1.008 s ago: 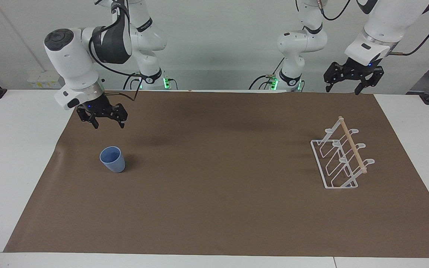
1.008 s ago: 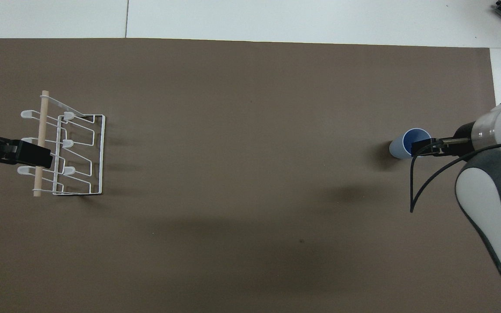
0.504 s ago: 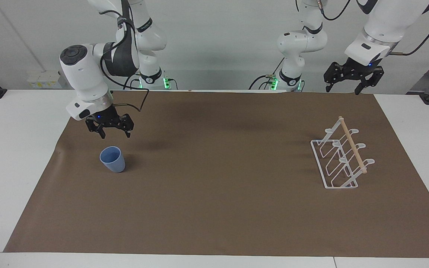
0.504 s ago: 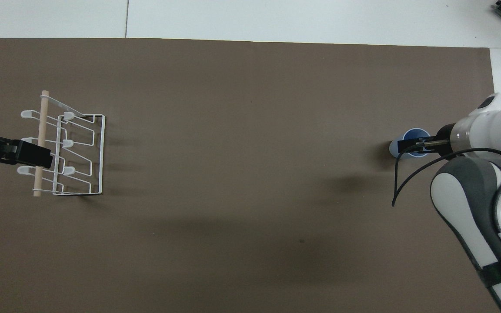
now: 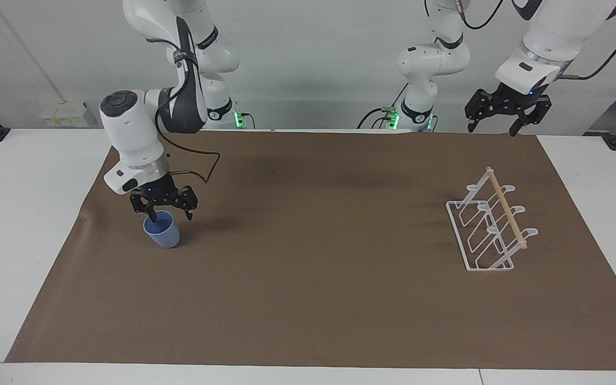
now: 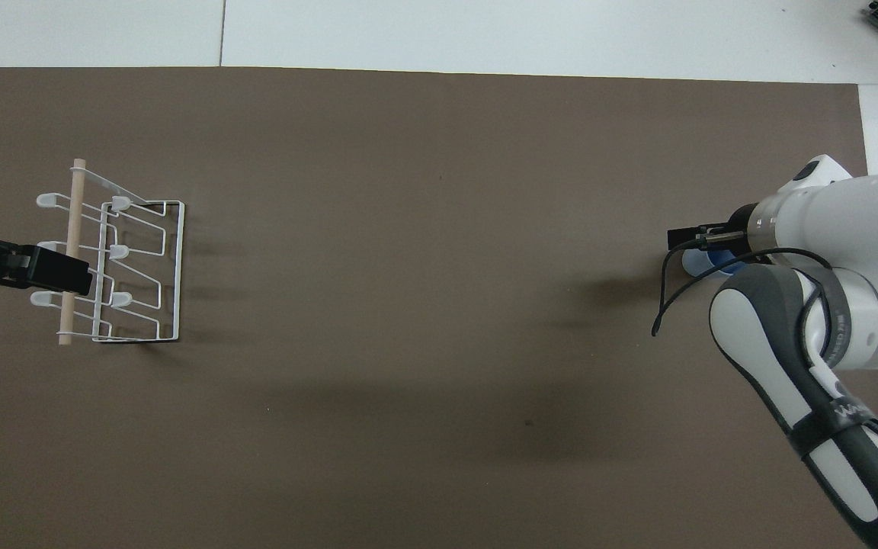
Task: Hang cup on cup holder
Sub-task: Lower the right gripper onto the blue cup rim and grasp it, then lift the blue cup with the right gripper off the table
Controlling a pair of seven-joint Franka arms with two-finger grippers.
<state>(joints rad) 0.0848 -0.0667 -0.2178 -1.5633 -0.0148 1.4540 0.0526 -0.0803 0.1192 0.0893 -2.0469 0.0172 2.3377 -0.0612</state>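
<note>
Now right gripper fingers spread just above cup; left gripper waits.

cup: upright on mat, toward right arm's end of table
cup holder: on mat, toward left arm's end, well apart from cup
right gripper: just above cup, open, still coming down
left gripper: raised over mat edge, at left arm's end, waiting
</note>
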